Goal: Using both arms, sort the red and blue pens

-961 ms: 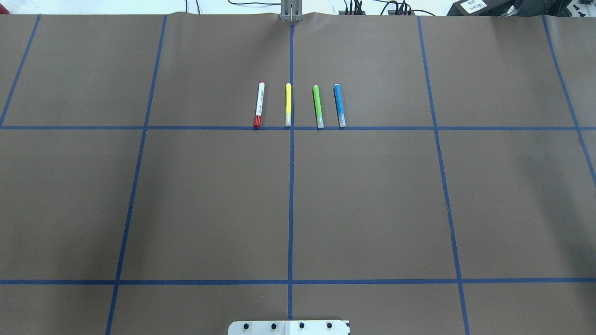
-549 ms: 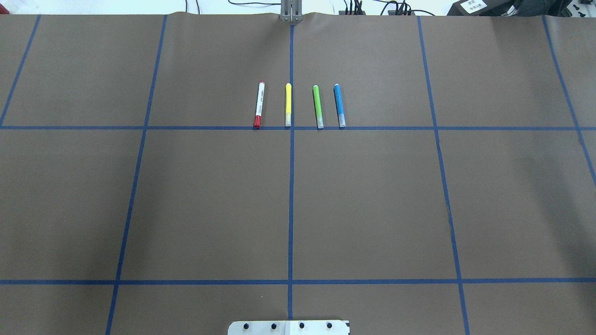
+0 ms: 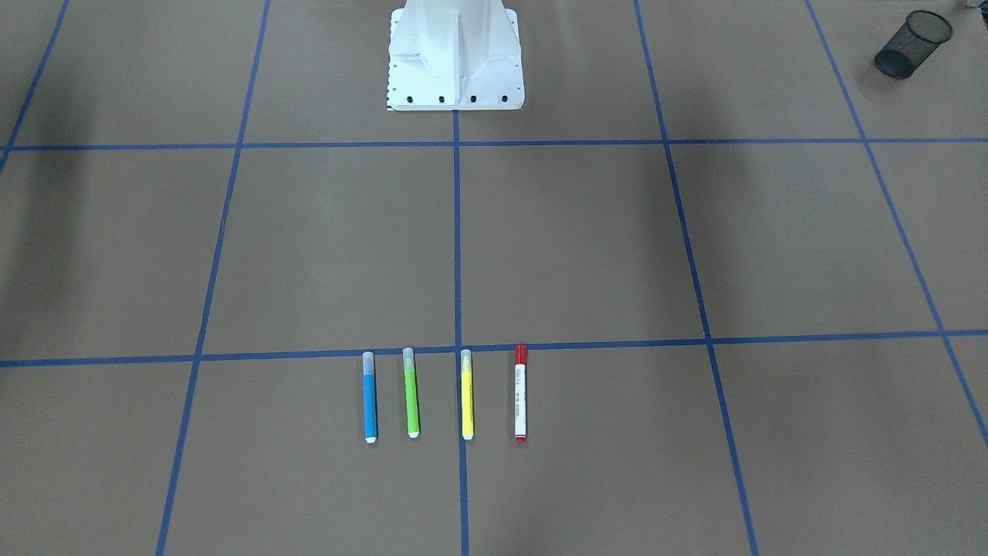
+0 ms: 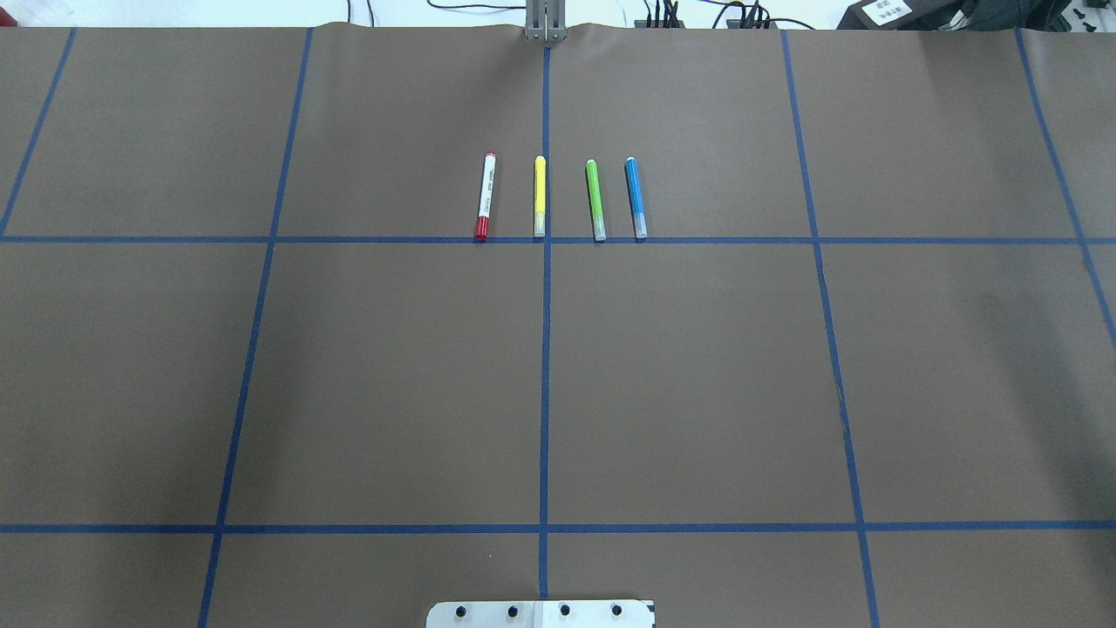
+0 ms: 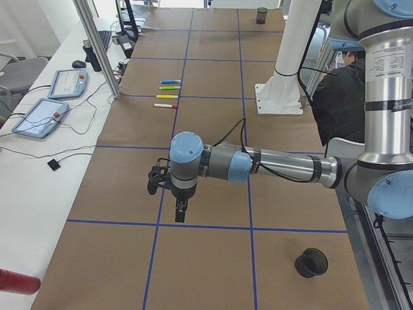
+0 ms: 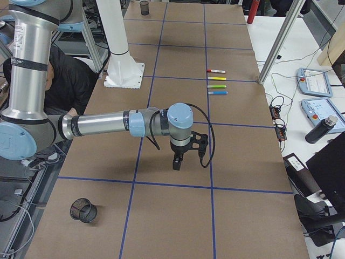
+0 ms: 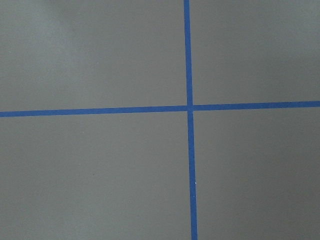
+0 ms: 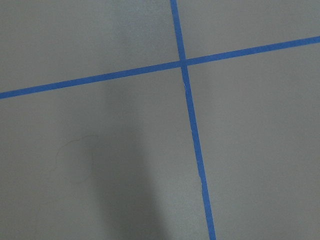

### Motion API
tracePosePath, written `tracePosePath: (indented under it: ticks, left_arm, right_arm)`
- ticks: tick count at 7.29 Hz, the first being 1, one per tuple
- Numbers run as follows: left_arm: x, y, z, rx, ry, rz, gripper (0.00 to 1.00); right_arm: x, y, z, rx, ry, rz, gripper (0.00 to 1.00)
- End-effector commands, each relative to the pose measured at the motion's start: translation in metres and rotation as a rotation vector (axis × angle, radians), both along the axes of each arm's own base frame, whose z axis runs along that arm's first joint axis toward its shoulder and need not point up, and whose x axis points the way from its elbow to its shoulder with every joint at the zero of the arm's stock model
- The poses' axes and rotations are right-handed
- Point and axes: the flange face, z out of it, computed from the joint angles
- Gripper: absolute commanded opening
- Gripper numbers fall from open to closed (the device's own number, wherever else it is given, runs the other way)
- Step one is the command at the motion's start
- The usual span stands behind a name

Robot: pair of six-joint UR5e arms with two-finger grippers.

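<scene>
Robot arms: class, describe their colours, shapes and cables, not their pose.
Both the left arm and right arm are silver tubes with grey joints and pale blue round caps. A black cable loops at each wrist. The left gripper and right gripper are black.

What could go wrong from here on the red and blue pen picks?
1. The red pen lies close beside the yellow marker, and the blue pen beside the green marker; fingers might nudge the wrong one.
2. All four form one short row, so the left gripper and right gripper could crowd each other if both reach together.
3. The slim pens lie flat on the brown paper; a low grasp may scrape it or roll them.
</scene>
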Motion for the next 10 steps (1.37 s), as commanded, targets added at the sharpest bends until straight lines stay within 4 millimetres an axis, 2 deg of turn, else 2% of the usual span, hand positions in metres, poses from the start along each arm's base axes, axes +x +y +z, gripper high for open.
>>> tracePosePath:
  ticks: [1,4,6,7,8,9,10]
  left_arm:
    - [0.0,-0.001,0.001,-0.001,-0.002,0.001,1.0]
    - [0.0,-0.002,-0.004,0.011,0.0,0.0,1.0]
    - [0.003,-0.006,-0.009,0.022,0.0,0.006,1.0]
    - [0.003,-0.015,-0.017,0.049,0.0,0.005,1.0]
    - [0.013,-0.039,-0.041,0.092,-0.001,0.021,1.0]
    - [0.027,-0.077,-0.072,0.142,0.004,0.04,1.0]
    - [0.032,-0.116,-0.084,0.151,0.025,0.05,1.0]
  right_arm:
    - [0.0,-0.001,0.0,0.001,0.001,0.0,1.0]
    - [0.0,-0.001,-0.007,0.008,-0.007,0.006,1.0]
    - [-0.002,-0.001,-0.02,0.028,-0.031,0.004,1.0]
    - [-0.003,-0.013,-0.027,0.043,-0.034,0.003,1.0]
    - [-0.009,-0.023,-0.029,0.049,-0.034,-0.01,1.0]
    - [-0.038,-0.062,-0.058,0.102,-0.036,-0.063,1.0]
    - [-0.048,-0.088,-0.069,0.12,-0.047,-0.073,1.0]
